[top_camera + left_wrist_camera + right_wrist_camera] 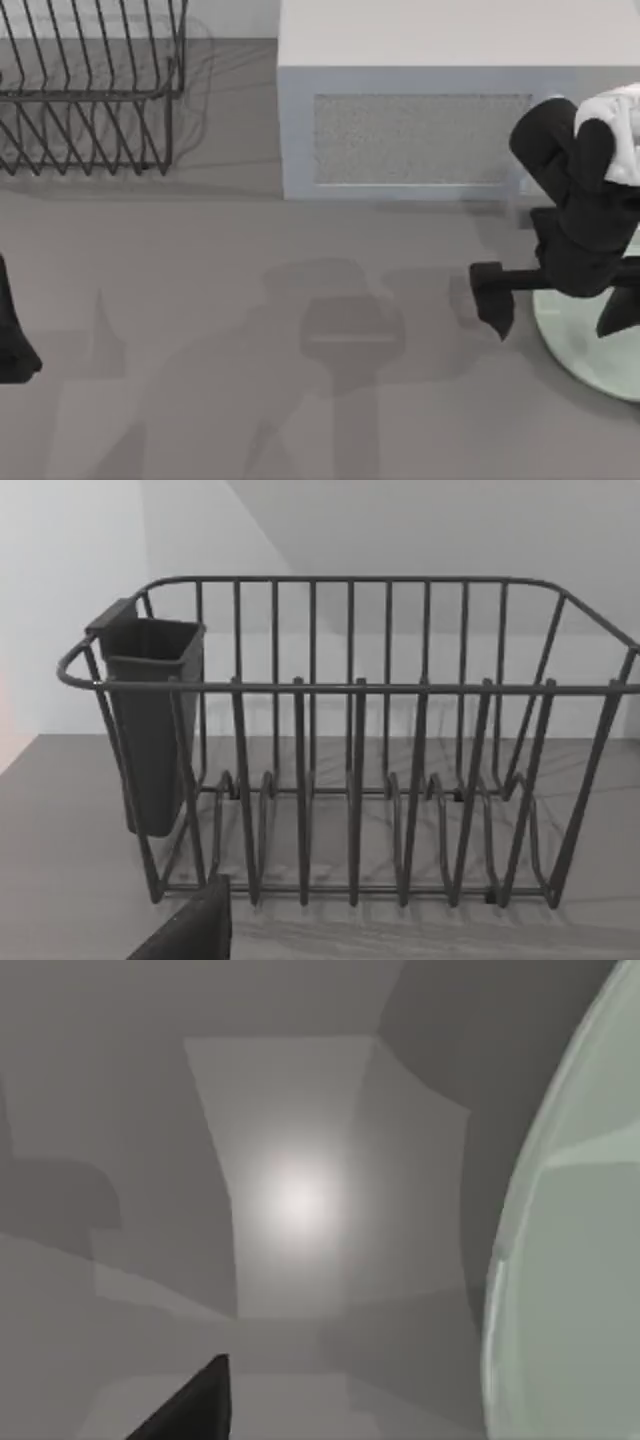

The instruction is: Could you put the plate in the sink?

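Note:
The pale mint-green plate (pixel 592 352) lies flat on the table at the right edge, partly cut off by the frame; its glossy rim (pixel 560 1260) curves through the right wrist view. My right gripper (pixel 555 305) hangs open over the plate's left rim, with one finger (pixel 492 295) out over bare table to the left and the other above the plate. The sink is out of view. My left gripper (pixel 12 345) is parked at the table's left edge, open, with one fingertip (pixel 190 930) showing in its wrist view.
A dark wire dish rack (pixel 90 90) with a cutlery cup (pixel 150 720) stands at the back left. A grey-white box with a speckled front panel (pixel 420 135) sits at the back centre to right, just behind the right arm.

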You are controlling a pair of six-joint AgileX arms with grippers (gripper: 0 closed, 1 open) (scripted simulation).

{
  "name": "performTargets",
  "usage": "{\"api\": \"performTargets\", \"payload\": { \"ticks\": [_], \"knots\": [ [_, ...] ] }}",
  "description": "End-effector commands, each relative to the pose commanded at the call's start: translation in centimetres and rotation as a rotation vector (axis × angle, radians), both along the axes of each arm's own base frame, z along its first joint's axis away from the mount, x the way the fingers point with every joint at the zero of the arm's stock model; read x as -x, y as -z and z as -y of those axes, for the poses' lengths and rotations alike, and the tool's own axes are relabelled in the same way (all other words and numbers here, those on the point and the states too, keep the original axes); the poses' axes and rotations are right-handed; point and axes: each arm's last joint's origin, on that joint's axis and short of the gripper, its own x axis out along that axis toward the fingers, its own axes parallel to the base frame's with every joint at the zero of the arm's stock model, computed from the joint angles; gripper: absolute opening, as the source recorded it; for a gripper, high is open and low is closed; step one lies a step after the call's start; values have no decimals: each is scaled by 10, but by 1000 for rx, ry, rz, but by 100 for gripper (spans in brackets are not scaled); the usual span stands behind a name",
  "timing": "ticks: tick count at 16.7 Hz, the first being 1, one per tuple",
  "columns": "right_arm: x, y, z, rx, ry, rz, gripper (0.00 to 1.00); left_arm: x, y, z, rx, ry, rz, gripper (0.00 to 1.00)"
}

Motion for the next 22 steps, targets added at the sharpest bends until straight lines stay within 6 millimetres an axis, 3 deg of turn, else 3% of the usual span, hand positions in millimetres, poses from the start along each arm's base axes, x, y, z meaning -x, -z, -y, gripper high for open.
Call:
{"api": "performTargets", "payload": {
  "ticks": [4,10,22],
  "knots": [
    [-7,28,3,-9,21,37,100,0,0,0,0,0,0,100],
    [-12,32,4,-19,32,68,100,0,0,0,0,0,0,100],
    [-12,32,4,-19,32,68,10,0,0,0,0,0,0,100]
  ]
}}
